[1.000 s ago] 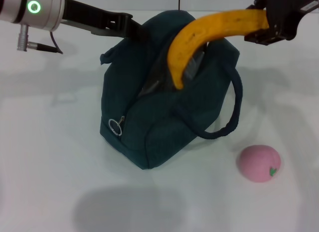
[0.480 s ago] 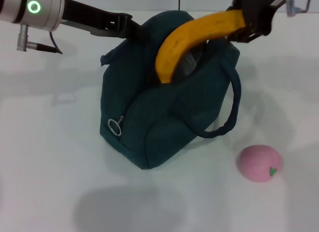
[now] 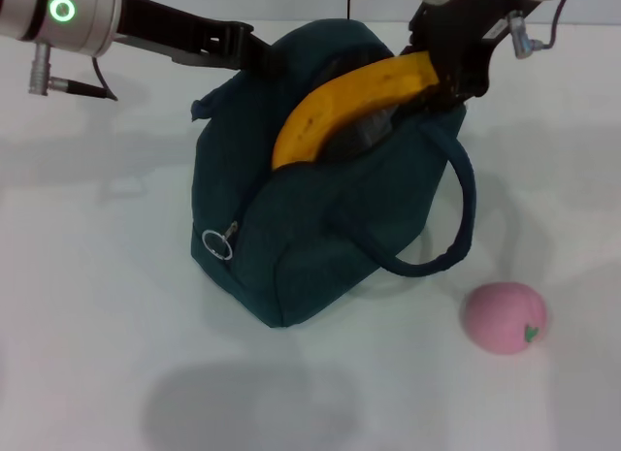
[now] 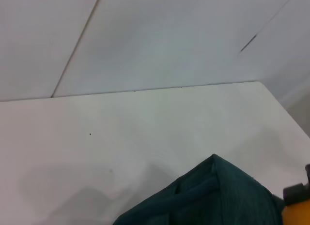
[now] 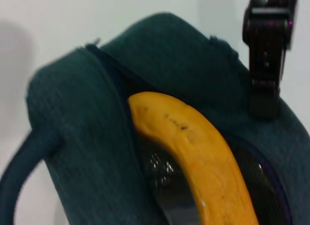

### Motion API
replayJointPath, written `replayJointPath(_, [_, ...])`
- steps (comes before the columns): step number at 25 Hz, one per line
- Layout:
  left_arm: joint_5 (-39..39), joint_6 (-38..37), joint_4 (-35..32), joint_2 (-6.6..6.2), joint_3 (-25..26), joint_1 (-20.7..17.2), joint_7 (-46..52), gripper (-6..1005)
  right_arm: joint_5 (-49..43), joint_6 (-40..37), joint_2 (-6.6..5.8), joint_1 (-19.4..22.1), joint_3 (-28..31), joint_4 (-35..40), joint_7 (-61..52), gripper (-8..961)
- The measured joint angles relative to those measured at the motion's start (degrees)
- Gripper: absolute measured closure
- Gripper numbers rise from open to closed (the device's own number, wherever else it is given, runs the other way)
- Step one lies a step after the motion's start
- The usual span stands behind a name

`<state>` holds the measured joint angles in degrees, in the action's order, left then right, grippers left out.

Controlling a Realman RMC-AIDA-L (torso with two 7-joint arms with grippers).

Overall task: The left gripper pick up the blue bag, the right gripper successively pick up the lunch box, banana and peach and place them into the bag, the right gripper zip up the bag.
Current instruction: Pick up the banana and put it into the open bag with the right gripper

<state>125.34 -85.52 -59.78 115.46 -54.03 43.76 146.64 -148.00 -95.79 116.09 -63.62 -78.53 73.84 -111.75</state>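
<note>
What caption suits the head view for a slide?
Right gripper lowers banana into open blue bag; peach waits.

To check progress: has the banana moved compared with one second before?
Yes. The banana, held by the right hand, went lower and leftward into the blue bag.

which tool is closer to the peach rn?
Right. The right tool, shut on the banana over the blue bag, is up-table from the peach. The left tool holds the bag's far left top, farther away.
</note>
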Motion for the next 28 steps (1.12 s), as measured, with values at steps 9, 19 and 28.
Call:
replayJointPath(9, [1.3, 0.2, 0.0, 0.07, 0.0, 0.8, 0.0, 930, 2.2, -0.8, 0.04, -1.0, -0.6, -3.0, -0.8, 513])
replayJointPath(19, [1.4, 0.2, 0.0, 0.23, 0.0, 1.1, 0.1, 929, 2.8, -0.2, 0.08, -1.0, -1.6, -5.3, -1.6, 513])
replayJointPath(28, [1.4, 0.1, 0.0, 0.38, 0.0, 0.8, 0.0, 929, 2.7, 0.9, 0.05, -1.1, -1.7, -5.1, -3.2, 506])
